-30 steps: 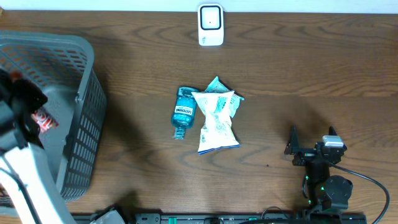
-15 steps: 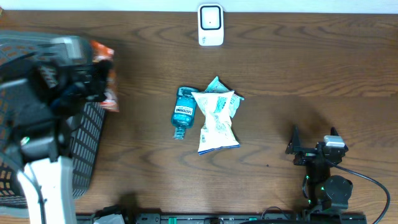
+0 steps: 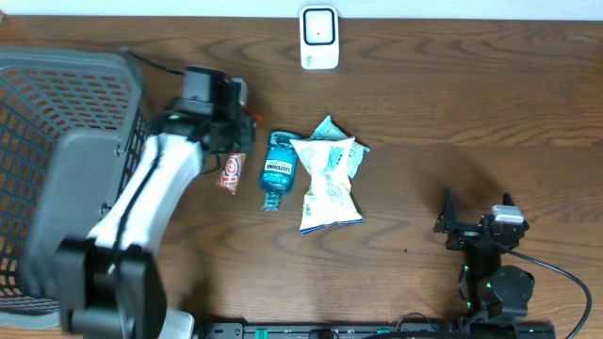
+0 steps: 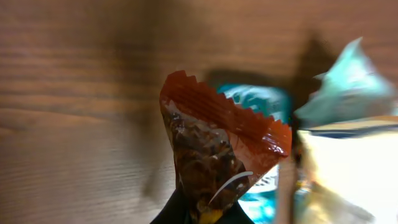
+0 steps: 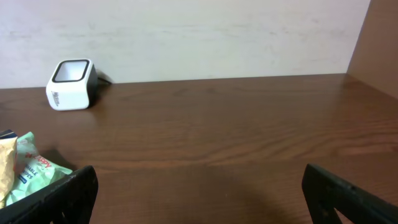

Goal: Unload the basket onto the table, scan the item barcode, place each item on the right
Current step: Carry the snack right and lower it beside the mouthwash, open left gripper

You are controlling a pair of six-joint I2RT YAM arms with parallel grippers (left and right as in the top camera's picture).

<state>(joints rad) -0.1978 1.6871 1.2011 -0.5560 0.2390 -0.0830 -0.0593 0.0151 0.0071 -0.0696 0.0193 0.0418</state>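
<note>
1. While the left gripper [image 3: 232, 149] is pinched shut on a red-orange snack packet [image 3: 231, 173] left of centre in the overhead view, the right gripper [image 3: 474, 201] sits at the lower right. Its fingers are spread wide with nothing between them.
2. Overhead view, task item: the snack packet is just beside the left side of a teal mouthwash bottle [image 3: 278, 168]. It cannot be told whether the two touch. It also cannot be told whether the packet rests on the wooden table [image 3: 471, 104].
3. Overhead view, other items: a white chip bag [image 3: 328, 188] lies against the right side of the bottle. It overlaps a teal packet [image 3: 350, 151] that projects past its upper edge.
4. Overhead view, fixtures: the white barcode scanner [image 3: 319, 38] stands at the top centre edge, well apart from the snack packet. A grey mesh basket [image 3: 66, 58] occupies the left side, and the left arm crosses in front of it.
5. Left wrist view: the snack packet fills the centre, upright, with its serrated end uppermost. Its lower end runs down between the dark fingers [image 4: 166, 215] at the bottom edge. The mouthwash bottle shows behind it. The chip bag and the teal packet appear at the right, blurred.
6. Right wrist view: the two dark fingers [image 5: 71, 196] sit in the lower corners, wide apart, with bare wood between them. The barcode scanner stands at the upper left against a white wall [image 5: 217, 31]. The teal packet and an edge of the chip bag show at the lower left.
</note>
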